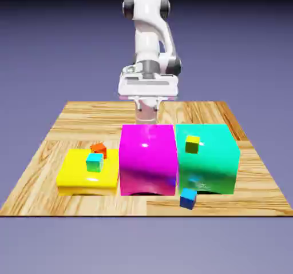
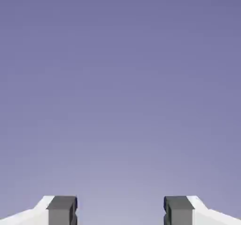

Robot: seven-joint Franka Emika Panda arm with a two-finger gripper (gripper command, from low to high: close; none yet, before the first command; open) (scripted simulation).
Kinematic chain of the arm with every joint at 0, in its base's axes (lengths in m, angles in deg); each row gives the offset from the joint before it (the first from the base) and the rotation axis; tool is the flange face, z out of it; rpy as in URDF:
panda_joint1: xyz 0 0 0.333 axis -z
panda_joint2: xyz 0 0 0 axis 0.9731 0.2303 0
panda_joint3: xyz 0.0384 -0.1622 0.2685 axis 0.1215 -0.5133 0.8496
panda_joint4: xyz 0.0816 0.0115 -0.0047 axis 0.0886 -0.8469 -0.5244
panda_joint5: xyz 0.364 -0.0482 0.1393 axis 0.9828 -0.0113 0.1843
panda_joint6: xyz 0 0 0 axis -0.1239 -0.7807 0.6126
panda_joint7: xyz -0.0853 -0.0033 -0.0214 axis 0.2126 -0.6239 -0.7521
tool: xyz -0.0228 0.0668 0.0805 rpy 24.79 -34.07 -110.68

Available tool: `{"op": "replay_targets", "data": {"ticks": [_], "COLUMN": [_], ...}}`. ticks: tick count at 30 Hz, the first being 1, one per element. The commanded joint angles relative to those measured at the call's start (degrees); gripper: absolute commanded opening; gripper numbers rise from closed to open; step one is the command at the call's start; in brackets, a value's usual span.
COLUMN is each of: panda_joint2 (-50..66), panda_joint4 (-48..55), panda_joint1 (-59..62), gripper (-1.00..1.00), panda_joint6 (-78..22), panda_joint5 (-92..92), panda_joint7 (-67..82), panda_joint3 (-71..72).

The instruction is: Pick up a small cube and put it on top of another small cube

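Gripper (image 2: 120, 211) empty, jaws apart, behind the magenta block (image 1: 147, 158). The small cube (image 1: 188, 198) sits on the table at five o'clock from that block (clear it high, then descend squarely).

Wood-grain tan table (image 1: 68, 118) carries a glossy yellow flat block (image 1: 77, 175), a glossy magenta big cube (image 1: 147, 158) and a glossy teal-green big cube (image 1: 214, 153). Small cubes: orange (image 1: 99, 149), teal-and-green (image 1: 94, 163), yellow (image 1: 193, 144), deep-blue with lighter blue top (image 1: 188, 198). White arm (image 1: 150, 32) with dark grey fingertips (image 2: 61, 210); blue-violet backdrop (image 2: 120, 78).
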Motion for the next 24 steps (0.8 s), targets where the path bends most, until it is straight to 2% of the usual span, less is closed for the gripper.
{"op": "replay_targets", "data": {"ticks": [1, 24], "panda_joint2": [2.1, 49.8], "panda_joint4": [1.7, 41.2], "panda_joint1": [-0.9, -21.4], "gripper": [0.00, 0.00], "panda_joint6": [-2.2, -52.8], "panda_joint5": [1.1, 26.0], "panda_joint7": [-0.3, -8.0], "panda_joint3": [-0.9, -20.5]}}
